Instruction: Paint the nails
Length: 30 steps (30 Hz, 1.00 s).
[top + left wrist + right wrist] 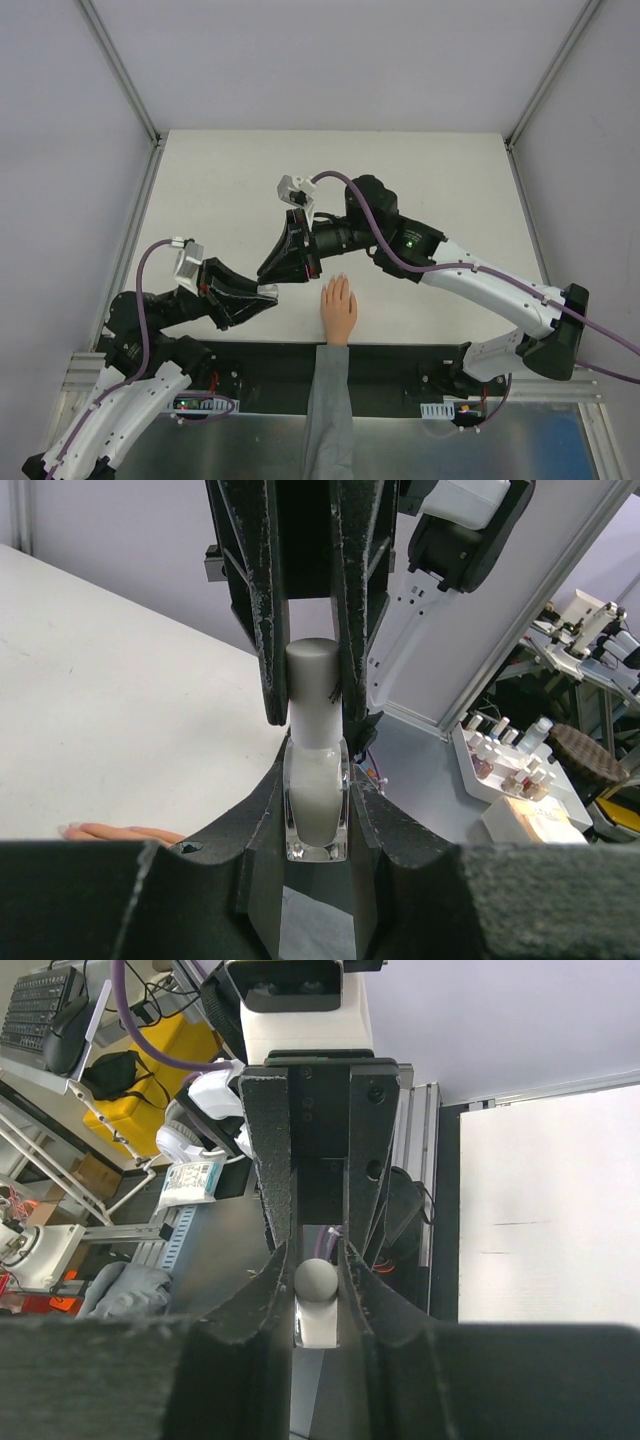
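Observation:
A small clear glass polish bottle (317,800) with whitish polish stands between the fingers of my left gripper (317,832), which is shut on its body. My right gripper (316,1282) comes from the opposite side, and its jaws press on both sides of the bottle's round grey cap (316,1280). The two grippers meet tip to tip above the table, left of the hand (338,305). That peach-coloured hand lies flat, palm down, with a grey sleeve (328,410). Its nails are just visible from above. The fingertips (120,832) show at the left wrist view's lower left.
The white table (220,190) is walled by aluminium posts (120,70) at the back corners. A black strip (400,362) runs along its near edge, where the arm bases sit. Off the table, a white tray (500,765) holds several other small bottles.

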Available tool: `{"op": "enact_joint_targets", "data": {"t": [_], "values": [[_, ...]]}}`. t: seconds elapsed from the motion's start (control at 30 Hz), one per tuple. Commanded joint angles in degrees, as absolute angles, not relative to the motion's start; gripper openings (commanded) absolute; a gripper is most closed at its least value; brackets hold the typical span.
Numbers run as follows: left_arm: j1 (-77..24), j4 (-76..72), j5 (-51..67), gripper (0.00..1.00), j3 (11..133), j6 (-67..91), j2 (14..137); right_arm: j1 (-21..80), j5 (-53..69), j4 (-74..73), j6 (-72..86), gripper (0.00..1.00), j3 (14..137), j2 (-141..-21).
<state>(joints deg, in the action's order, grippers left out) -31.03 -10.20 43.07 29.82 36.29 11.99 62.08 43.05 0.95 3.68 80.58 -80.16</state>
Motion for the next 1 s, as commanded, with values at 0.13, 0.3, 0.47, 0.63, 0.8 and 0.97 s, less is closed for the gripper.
{"op": "enact_joint_targets", "data": {"t": [0.13,0.3,0.47,0.63,0.8,0.97], "values": [[-30.7,-13.9,41.7,0.0,33.7,34.8,13.9,62.0,43.4,3.0,3.8,0.01,79.5,-79.3],[-30.7,-10.1,33.5,0.0,35.3,25.0,13.3,63.8,35.0,-0.1,4.1,0.0,76.5,-78.3],[-30.7,-8.7,23.0,0.0,35.9,14.9,17.1,77.0,-23.0,-21.3,7.4,0.0,83.9,-80.1],[-30.7,-14.3,15.4,0.0,32.1,10.7,20.1,85.9,-50.4,-24.7,20.5,0.0,84.7,-84.8],[-30.7,-16.9,14.9,0.0,29.7,12.6,19.4,86.2,-48.7,-21.2,18.8,0.01,86.5,-85.7],[-30.7,-15.2,18.1,0.0,28.5,16.1,17.1,85.4,-43.2,-18.6,12.3,0.2,87.0,-84.9]]}}
